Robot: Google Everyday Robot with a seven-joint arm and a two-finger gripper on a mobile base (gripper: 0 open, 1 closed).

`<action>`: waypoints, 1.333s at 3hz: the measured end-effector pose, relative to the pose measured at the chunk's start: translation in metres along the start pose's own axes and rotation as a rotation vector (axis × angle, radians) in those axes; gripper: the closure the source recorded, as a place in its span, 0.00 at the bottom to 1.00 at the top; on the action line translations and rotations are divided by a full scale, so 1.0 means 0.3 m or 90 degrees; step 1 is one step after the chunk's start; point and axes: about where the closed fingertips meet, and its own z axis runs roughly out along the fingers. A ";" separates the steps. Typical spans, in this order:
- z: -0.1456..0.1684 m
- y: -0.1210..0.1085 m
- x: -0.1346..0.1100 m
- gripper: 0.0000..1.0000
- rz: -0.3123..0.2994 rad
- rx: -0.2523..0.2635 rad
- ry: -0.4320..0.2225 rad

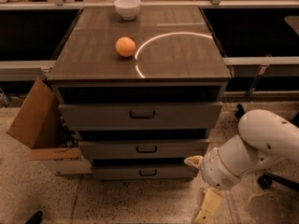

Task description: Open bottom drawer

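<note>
The bottom drawer (117, 173) is the lowest, shortest grey front of the cabinet, with a small black bar handle (148, 172). It looks closed, close to the floor. My gripper (207, 208) hangs from the white arm (252, 148) well above the floor, to the right of and in front of the cabinet's lower right corner. It is apart from the drawer and its handle, and it holds nothing that I can see.
The mid-sized drawer (107, 149) and the tallest drawer (93, 115) sit above it. An orange (125, 46) and a white bowl (127, 7) rest on the cabinet top (177, 55). An open cardboard box (32, 120) stands at the left. A chair base (270, 179) is at the right.
</note>
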 end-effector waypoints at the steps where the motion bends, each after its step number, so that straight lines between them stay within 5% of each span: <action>1: 0.036 -0.013 0.005 0.00 -0.005 -0.002 0.002; 2: 0.161 -0.068 0.041 0.00 -0.047 -0.002 0.005; 4: 0.463 -0.273 0.135 0.00 -0.117 0.049 -0.021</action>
